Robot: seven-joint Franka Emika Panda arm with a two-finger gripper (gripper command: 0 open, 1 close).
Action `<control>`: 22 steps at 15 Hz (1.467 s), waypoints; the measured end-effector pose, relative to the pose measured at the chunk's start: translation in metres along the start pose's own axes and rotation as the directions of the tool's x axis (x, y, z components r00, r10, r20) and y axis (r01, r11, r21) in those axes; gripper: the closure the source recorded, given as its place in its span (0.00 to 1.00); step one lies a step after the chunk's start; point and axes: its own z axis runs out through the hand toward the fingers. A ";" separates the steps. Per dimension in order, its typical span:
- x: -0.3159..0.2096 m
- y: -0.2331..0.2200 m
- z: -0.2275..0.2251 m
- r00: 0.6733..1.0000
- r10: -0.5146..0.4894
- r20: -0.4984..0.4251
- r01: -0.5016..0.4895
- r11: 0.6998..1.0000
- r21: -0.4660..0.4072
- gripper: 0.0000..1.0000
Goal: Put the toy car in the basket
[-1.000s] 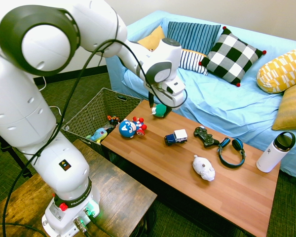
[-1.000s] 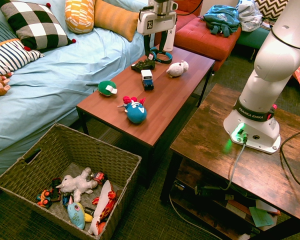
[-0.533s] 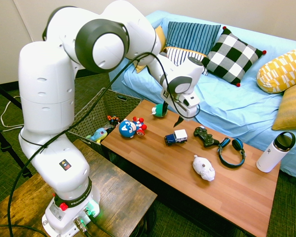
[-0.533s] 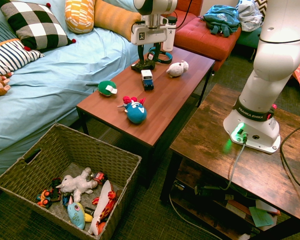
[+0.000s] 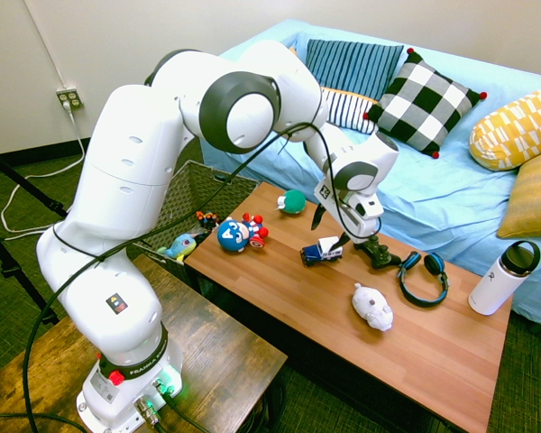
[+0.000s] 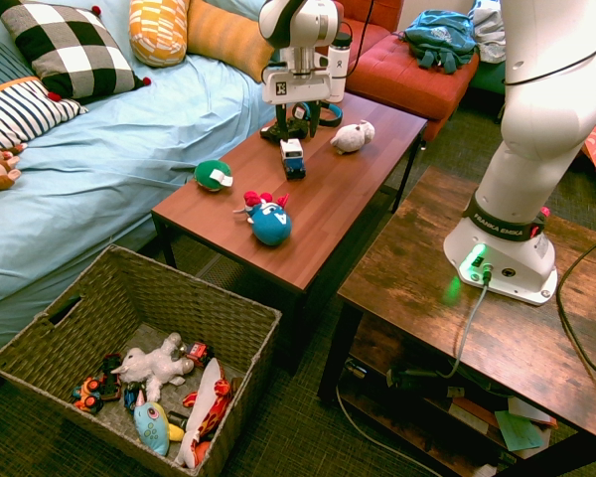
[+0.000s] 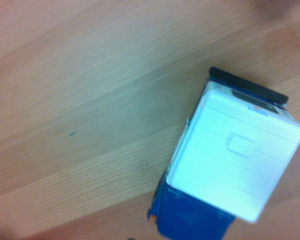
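Note:
The toy car, with a dark blue cab and white boxy rear, stands on the wooden coffee table. In the second exterior view the toy car sits mid-table, and it shows from above in the lower right of the wrist view. My gripper hangs open just above the car's far end, fingers pointing down, holding nothing. From the other side the gripper hovers between the car and the controller. The wicker basket sits on the floor off the table's end; in the second exterior view the basket holds several toys.
On the table lie a round blue figure toy, a green ball toy, a black game controller right by the fingers, blue headphones, a white plush and a bottle. A blue sofa runs behind.
The arm has swung along the table from above the green toy to over the toy car and come lower. The gripper has stayed open; nothing on the table moved.

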 end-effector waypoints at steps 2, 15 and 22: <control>0.008 -0.014 0.017 1.000 -0.007 0.000 0.007 1.000 -0.013 0.00; 0.030 -0.038 0.044 1.000 -0.004 0.003 0.004 0.999 -0.042 1.00; 0.029 -0.041 0.041 1.000 -0.005 0.000 0.005 0.999 -0.042 1.00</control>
